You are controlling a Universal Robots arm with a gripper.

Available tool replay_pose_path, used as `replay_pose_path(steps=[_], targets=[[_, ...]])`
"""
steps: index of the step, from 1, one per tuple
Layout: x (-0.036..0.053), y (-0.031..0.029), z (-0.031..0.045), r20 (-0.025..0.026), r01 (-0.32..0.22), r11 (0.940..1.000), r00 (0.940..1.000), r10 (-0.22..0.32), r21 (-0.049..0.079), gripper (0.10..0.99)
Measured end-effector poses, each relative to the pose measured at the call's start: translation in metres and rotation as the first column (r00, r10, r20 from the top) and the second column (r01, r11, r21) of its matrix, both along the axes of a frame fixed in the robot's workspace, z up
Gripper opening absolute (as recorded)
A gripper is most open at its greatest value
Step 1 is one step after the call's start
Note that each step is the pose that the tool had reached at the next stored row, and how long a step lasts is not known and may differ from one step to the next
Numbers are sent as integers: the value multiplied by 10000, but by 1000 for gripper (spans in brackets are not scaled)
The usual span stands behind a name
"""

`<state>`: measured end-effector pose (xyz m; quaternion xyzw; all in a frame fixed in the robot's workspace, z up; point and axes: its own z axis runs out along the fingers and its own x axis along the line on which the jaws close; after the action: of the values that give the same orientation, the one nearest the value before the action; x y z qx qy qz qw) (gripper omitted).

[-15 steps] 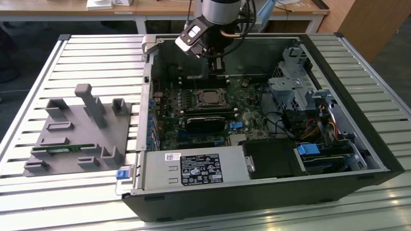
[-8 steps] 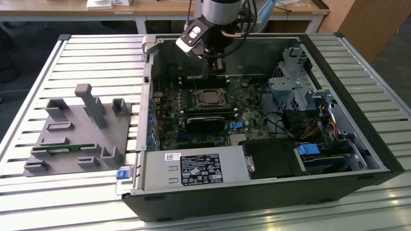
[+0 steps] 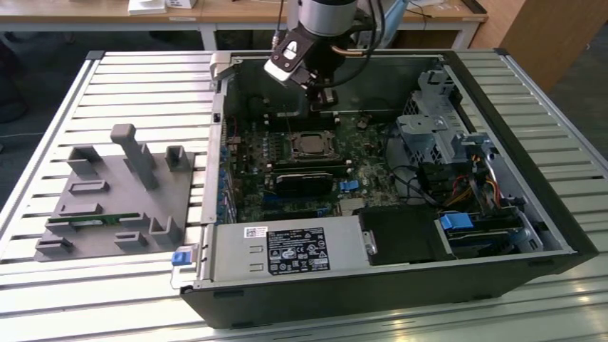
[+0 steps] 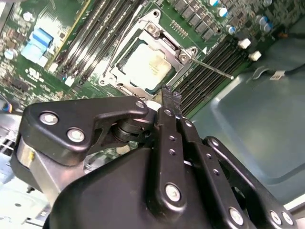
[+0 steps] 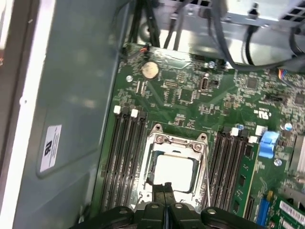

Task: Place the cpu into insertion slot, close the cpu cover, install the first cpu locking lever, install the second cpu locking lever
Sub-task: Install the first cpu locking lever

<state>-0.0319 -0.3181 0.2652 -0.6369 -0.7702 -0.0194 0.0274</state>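
The cpu (image 5: 174,171) (image 4: 147,65) (image 3: 309,144) lies flat in the insertion slot on the green board, its pale metal top showing. The silvery cpu cover (image 5: 175,142) (image 4: 164,37) lies down around it as a frame, hiding most of the slot. A thin metal locking lever (image 4: 214,70) stands up from the socket corner. My gripper (image 3: 321,100) (image 4: 170,99) (image 5: 167,187) hangs just above the socket's edge, at the far side in the exterior view. Its fingers are shut together with nothing between them.
The open computer case (image 3: 532,185) lies on a slatted table. A silver-grey power-supply box (image 3: 285,249) fills the near side and a drive cage (image 3: 432,128) the exterior view's right. Memory slots (image 5: 126,157) flank the socket. A grey fixture (image 3: 114,192) stands outside at the exterior view's left.
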Motion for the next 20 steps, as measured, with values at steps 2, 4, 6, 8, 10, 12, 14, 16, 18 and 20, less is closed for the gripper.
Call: replay_pose_path(steps=[2, 4, 6, 8, 10, 12, 14, 16, 18, 20], targets=[[0, 0, 0, 0, -346, 9994, 9994, 346, 0, 122], [0, 0, 0, 0, -687, 9976, 9976, 687, 1, 122], [0, 0, -1, 0, -1037, 9946, 9946, 1037, 1, 122], [0, 0, -1, 0, -1405, 9901, 9901, 1405, 1, 122], [0, 0, -1, 0, -1721, 9851, 9851, 1721, 0, 122], [0, 0, -1, 0, -2028, 9792, 9792, 2028, 1, 122], [0, 0, -2, 0, -2382, 9712, 9712, 2382, 0, 122], [0, 0, -2, 0, -2692, 9631, 9631, 2692, 0, 122], [0, 0, -2, 0, -2894, 9572, 9572, 2894, 0, 122], [0, 0, -2, 0, -3058, 9521, 9521, 3058, 0, 122]])
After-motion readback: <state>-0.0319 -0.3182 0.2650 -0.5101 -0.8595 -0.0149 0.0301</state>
